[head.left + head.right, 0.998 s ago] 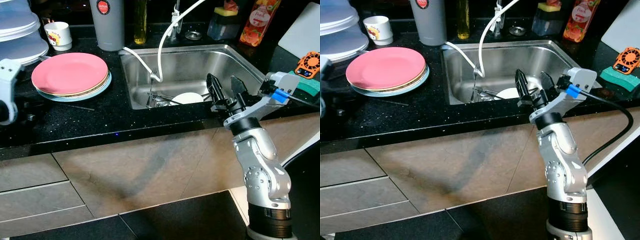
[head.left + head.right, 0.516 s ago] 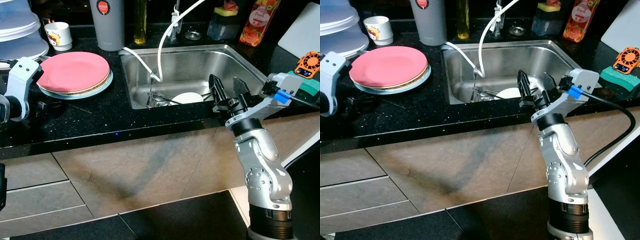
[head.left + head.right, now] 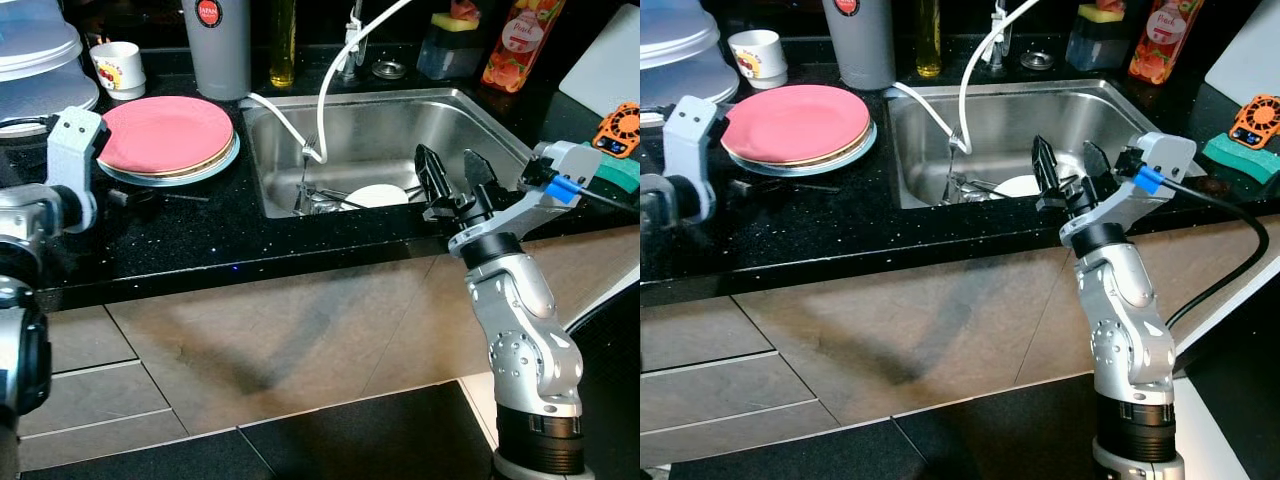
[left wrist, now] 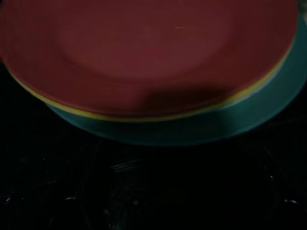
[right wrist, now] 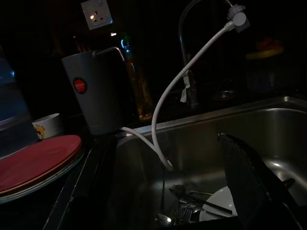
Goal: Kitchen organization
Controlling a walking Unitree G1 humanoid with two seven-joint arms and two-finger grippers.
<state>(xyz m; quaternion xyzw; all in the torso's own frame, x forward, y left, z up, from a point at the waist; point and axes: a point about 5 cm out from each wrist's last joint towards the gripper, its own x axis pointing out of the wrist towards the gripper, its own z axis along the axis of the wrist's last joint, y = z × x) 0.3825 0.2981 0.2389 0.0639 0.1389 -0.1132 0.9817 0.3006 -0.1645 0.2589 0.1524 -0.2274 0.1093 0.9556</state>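
At the sink's front edge, the right gripper [image 3: 455,178] hovers with jaws spread wide and empty, above the sink [image 3: 480,125], where a white plate [image 3: 377,195] and cutlery [image 3: 322,198] lie. The left gripper [image 3: 125,196] moves right, low over the bench [image 3: 180,245] just beside the stack of plates [image 3: 168,138]; its jaw state cannot be told. Judged step: pushing the stack of plates to the right with the left gripper; a slow push clear of the white hose [image 3: 325,95] would serve best. The grey container [image 3: 216,45] bears a red round label, unreadable.

The right arm is standing bent at lower right of the head view, its right gripper [image 3: 457,178] pointing up-left with both fingers spread apart. The left arm's wrist [image 3: 72,150] is sitting at the left edge.
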